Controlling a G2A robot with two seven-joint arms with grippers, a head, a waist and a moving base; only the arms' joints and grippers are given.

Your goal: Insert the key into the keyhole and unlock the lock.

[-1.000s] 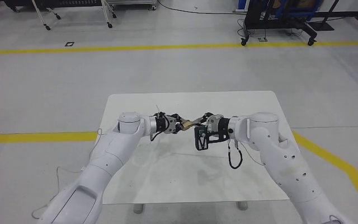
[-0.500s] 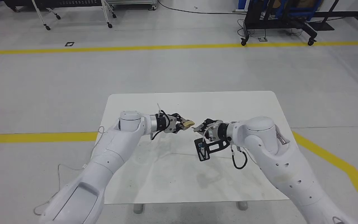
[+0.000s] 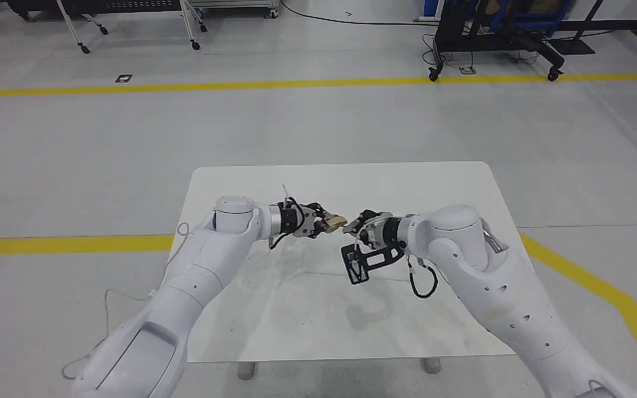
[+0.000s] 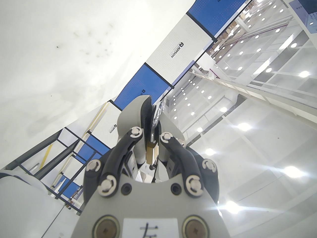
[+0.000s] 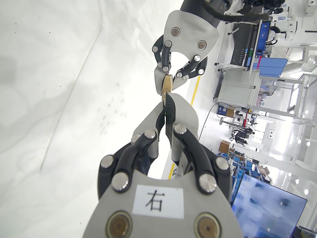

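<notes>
A small brass padlock [image 3: 337, 218] hangs in the air over the middle of the white table [image 3: 438, 189], with my left gripper [image 3: 326, 220] shut on it. In the left wrist view the lock's brass body [image 4: 150, 153] sits between the fingers, its silver shackle [image 4: 156, 115] at the fingertips. My right gripper [image 5: 166, 98] faces it, shut on the key [image 5: 163, 98]. The key's brass tip meets the keyhole end of the padlock [image 5: 167, 82]. How deep it sits I cannot tell. In the top view the right gripper [image 3: 351, 228] is just right of the lock.
Both grippers hang above the bare tabletop near its centre. A yellow floor line [image 3: 80, 243] runs past the table on both sides. Carts and racks [image 3: 498, 40] stand far behind.
The right wrist has rolled and its forearm has shifted left. The right gripper has dropped slightly. The left arm has barely moved.
</notes>
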